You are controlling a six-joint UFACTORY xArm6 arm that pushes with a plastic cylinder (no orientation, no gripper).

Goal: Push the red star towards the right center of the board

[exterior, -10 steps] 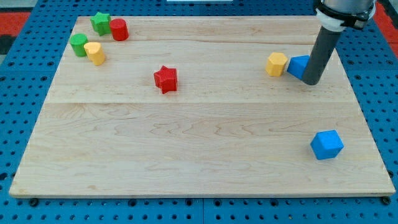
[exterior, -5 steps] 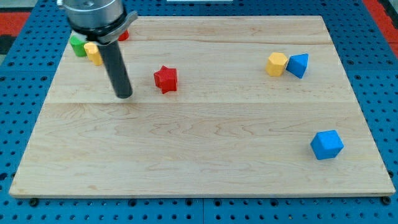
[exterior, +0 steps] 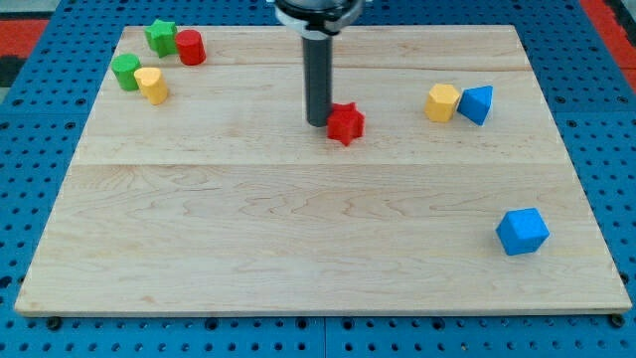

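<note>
The red star (exterior: 346,123) lies on the wooden board (exterior: 318,229) a little above the board's middle. My tip (exterior: 318,121) stands right at the star's left side, touching it or nearly so. The dark rod rises from the tip towards the view's top.
A yellow block (exterior: 442,101) and a blue triangular block (exterior: 477,103) sit side by side to the star's right. A blue cube (exterior: 522,231) lies at the lower right. At the top left are a green star (exterior: 159,37), a red cylinder (exterior: 190,47), a green block (exterior: 126,72) and a yellow block (exterior: 152,85).
My tip swept from the far right to the star's left, then moved right against it. The red star has slid to the right by about two star's widths.
</note>
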